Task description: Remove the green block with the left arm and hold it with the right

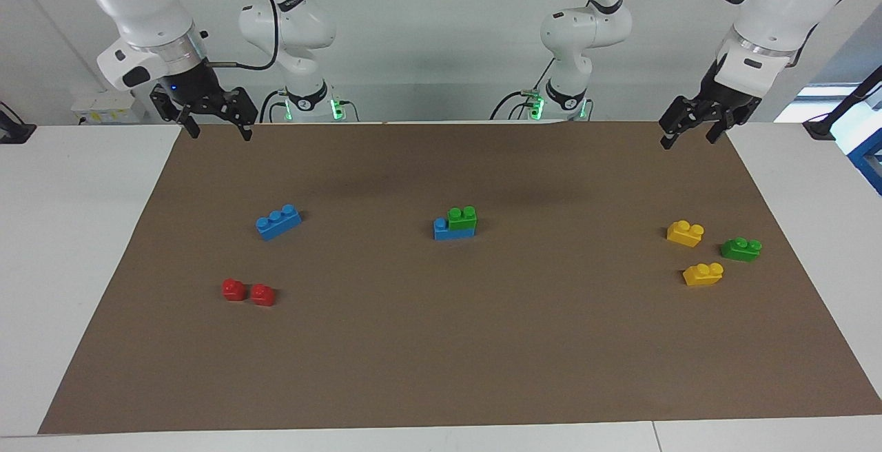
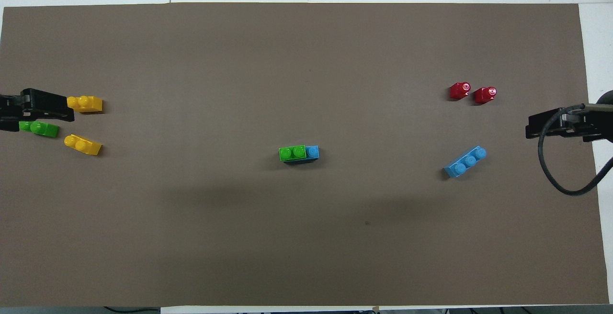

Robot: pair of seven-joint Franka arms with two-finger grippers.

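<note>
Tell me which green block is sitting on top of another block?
The green block in the middle of the mat: it sits stacked on a blue block. The other green block lies flat on the mat, beside two yellow blocks.

Brown mat (image 1: 441, 355) covering white table (image 1: 76, 245)

Count on the brown mat (image 1: 441, 369):

Green bricks, two-stud: 2. One (image 1: 462, 218) sits stacked on a blue brick mid-mat; the other (image 1: 741, 249) lies loose toward the left arm's end.

Blue bricks: 2. One (image 1: 444, 231) under the green; one three-stud (image 1: 278, 222) alone toward the right arm's end.

Yellow bricks, two-stud: 2 (image 1: 685, 232) (image 1: 703, 273), both beside the loose green.

Red bricks, small: 2 (image 1: 233, 289) (image 1: 262, 294), side by side.

Total bricks: 8.

Grippers: 2, left (image 1: 689, 136) and right (image 1: 222, 131).
</note>
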